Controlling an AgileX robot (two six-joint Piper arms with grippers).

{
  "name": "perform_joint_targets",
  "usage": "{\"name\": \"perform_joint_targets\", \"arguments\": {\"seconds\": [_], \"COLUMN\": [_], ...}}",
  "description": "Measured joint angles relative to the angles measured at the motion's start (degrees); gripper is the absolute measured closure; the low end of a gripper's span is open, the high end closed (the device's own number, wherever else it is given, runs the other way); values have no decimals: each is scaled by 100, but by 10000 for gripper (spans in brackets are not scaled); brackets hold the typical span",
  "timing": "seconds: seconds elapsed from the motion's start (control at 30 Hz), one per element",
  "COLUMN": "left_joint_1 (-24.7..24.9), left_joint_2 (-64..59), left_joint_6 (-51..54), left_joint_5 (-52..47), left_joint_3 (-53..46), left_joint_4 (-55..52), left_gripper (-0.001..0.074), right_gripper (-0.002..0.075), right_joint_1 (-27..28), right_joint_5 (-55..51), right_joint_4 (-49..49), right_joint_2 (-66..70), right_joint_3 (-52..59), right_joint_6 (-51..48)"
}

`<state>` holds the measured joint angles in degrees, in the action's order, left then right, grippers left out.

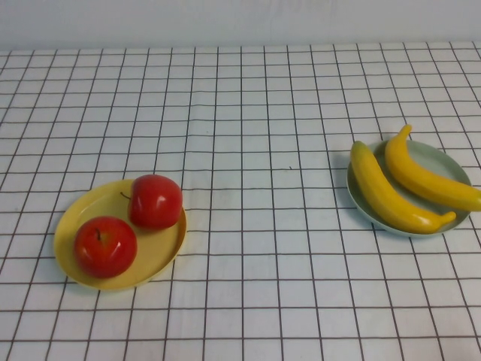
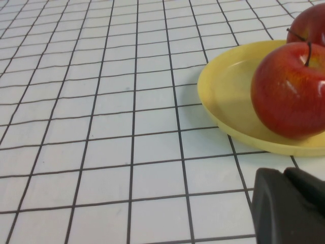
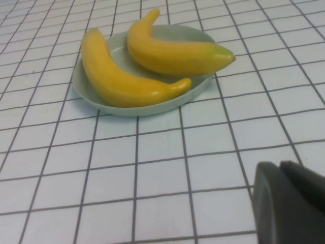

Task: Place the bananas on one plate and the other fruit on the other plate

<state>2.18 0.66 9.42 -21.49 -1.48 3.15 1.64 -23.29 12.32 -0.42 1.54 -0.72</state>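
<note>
- The bench (image 1: 263, 248) is covered by a white cloth with a black grid, and the high view shows no arm over it.
- The yellow plate (image 1: 161, 252) sits toward eight o'clock on the bench. It holds both red apples, side by side and touching or nearly so.
- One apple (image 1: 155, 201) lies at the plate's one o'clock edge. The other apple (image 1: 105, 246) lies toward its eight o'clock side.
- The pale green plate (image 1: 451, 162) sits toward three o'clock on the bench, well apart from the yellow plate.
- Both bananas rest on the green plate, roughly parallel, each running from eleven o'clock to four o'clock.
- The inner banana (image 1: 387, 194) overhangs the rim at its upper end. The outer banana (image 1: 426, 179) overhangs at both ends.
- The left gripper (image 2: 289, 206) shows only as a dark corner in the left wrist view. It is above bare cloth just beside the yellow plate (image 2: 228, 96) and the nearer apple (image 2: 289, 91); its jaws are together, with nothing between them.
- The right gripper (image 3: 289, 203) shows the same way in the right wrist view. It is over bare cloth near the green plate (image 3: 91, 91) with its bananas (image 3: 172, 53); its jaws are shut on nothing.
</note>
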Motion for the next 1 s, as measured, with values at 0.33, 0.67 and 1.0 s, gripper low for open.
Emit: {"name": "perform_joint_targets", "arguments": {"seconds": [0.33,0.67,1.0], "left_joint_1": [0,0,0], "left_joint_2": [0,0,0], "left_joint_6": [-2,-2,-2], "left_joint_5": [0,0,0], "left_joint_3": [0,0,0], "left_joint_4": [0,0,0], "left_gripper": [738,738,738], "right_gripper": [741,741,741], "right_joint_1": [-454,-476,-476], "right_joint_5": [-64,-64,361], "right_joint_4": [290,339,352], "right_joint_2": [0,0,0], "right_joint_3": [-9,-9,3], "right_joint_6": [-274,-274,-277]}}
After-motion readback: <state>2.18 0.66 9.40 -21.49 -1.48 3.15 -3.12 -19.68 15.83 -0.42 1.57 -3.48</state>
